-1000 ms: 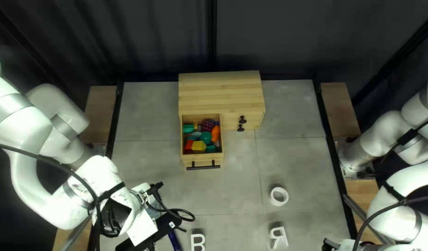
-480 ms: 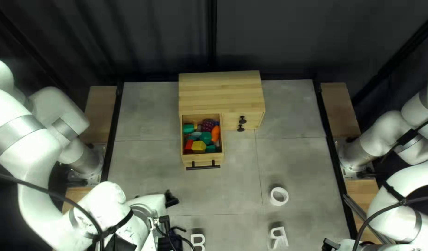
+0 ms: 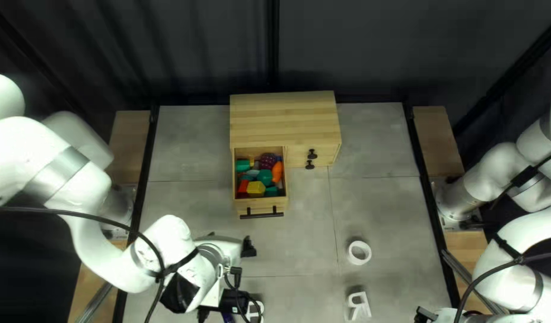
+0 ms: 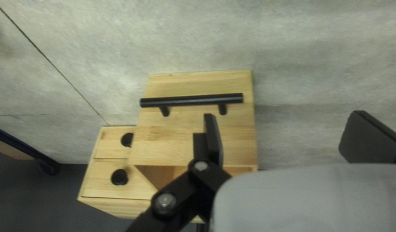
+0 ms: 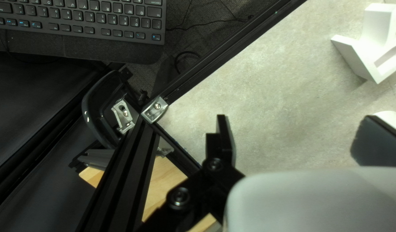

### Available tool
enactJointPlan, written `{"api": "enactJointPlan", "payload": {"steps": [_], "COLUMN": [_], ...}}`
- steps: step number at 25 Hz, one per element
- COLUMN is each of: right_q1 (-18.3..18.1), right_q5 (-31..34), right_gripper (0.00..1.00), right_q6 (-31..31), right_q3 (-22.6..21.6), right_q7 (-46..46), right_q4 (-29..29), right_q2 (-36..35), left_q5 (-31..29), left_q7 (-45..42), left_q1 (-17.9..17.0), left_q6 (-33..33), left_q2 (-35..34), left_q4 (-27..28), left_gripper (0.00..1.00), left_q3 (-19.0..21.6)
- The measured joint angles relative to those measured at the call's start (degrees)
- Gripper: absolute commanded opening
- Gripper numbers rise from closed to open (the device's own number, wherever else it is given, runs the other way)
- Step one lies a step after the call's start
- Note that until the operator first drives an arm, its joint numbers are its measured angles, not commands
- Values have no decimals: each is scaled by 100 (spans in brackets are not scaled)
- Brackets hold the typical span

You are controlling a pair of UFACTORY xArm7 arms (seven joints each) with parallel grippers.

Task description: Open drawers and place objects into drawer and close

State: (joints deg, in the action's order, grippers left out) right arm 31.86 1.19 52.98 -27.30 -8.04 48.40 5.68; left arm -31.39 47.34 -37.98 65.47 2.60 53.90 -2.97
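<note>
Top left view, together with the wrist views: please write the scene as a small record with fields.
cabinet: wooden cabinet, at the table's far side
drawer: open drawer with black bar handle
drawer contents: orange piece, yellow block, other coloured pieces
outside the drawer: white ring, white letter-shaped piece on the table
left hand: left hand, open, holding nothing
right hand: right hand, open, holding nothing

On your counter (image 3: 185, 128), the cabinet (image 3: 284, 110) is standing by the far edge. From its left side the drawer (image 3: 245, 205) is sticking out, and in it you are having the toys (image 3: 255, 188). The ring (image 3: 350, 253) is lying nearer, to the right; before it the letter R (image 3: 365, 304) is resting, and left of this, the letter B (image 3: 261, 307).
</note>
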Motion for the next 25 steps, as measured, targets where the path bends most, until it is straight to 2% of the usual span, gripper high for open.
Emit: {"api": "enactJointPlan", "payload": {"steps": [7,13,21,25], "right_q1": [0,0,0,0], "right_q5": [0,0,0,0], "right_gripper": [100,100,100,100], "right_q6": [0,0,0,0], "right_q3": [0,0,0,0], "right_q7": [0,0,0,0], "right_q4": [0,0,0,0], "right_q2": [0,0,0,0], "left_q5": [122,188,232,435], "left_q7": [229,188,201,180], "left_q1": [161,309,274,246], "left_q6": [207,200,366,452], "left_q2": [517,497,449,548], "left_q4": [595,593,680,785], "left_gripper": [100,100,100,100], "left_q3": [-140,-276,-247,-204]}}
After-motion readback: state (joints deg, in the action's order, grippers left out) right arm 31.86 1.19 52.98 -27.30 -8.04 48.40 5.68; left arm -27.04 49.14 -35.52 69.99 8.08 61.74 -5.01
